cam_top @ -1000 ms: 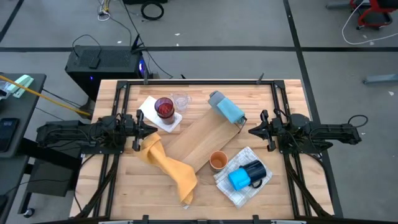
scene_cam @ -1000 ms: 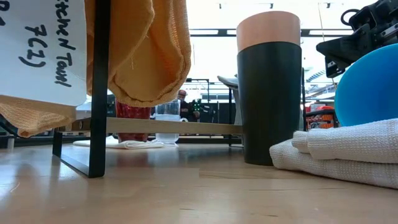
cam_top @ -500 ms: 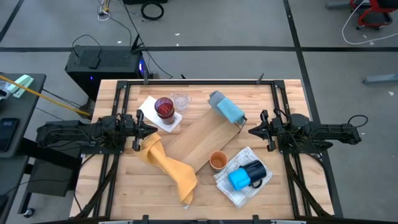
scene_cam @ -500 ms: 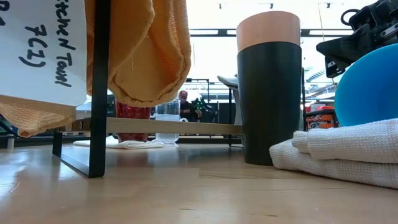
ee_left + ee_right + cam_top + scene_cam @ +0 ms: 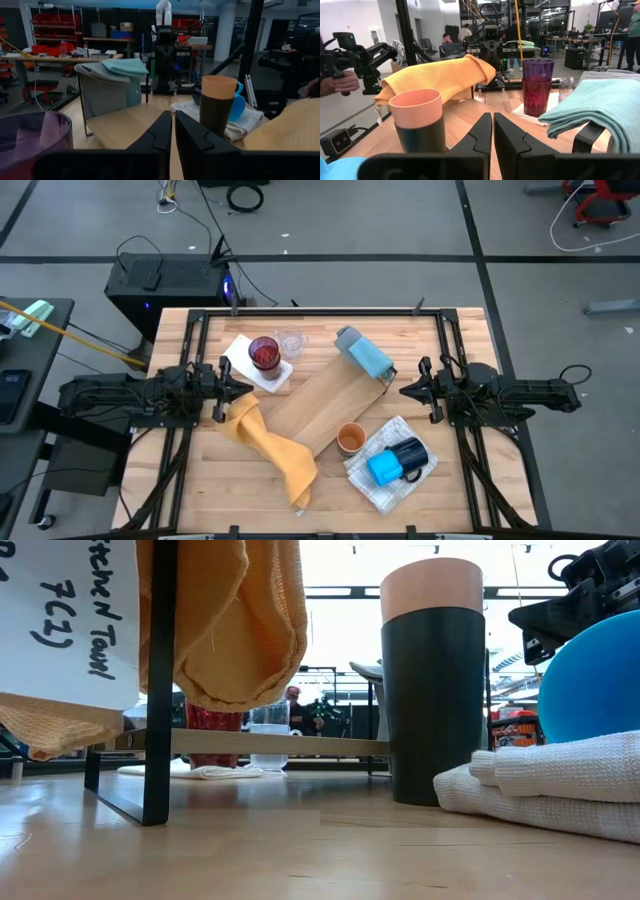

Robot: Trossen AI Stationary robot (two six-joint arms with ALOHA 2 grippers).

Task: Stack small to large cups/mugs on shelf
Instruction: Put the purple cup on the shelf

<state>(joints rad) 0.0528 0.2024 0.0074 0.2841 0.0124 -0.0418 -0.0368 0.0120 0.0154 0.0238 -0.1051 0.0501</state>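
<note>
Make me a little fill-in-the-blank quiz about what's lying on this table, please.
1. The bright blue mug lies on a white cloth beside a ____ mug.
2. The purple cup sits nested in a ____ cup.
3. The cloth draped over the shelf end near the left gripper is ____ in colour.

Missing words: dark navy; red-tinted; orange-yellow
</note>
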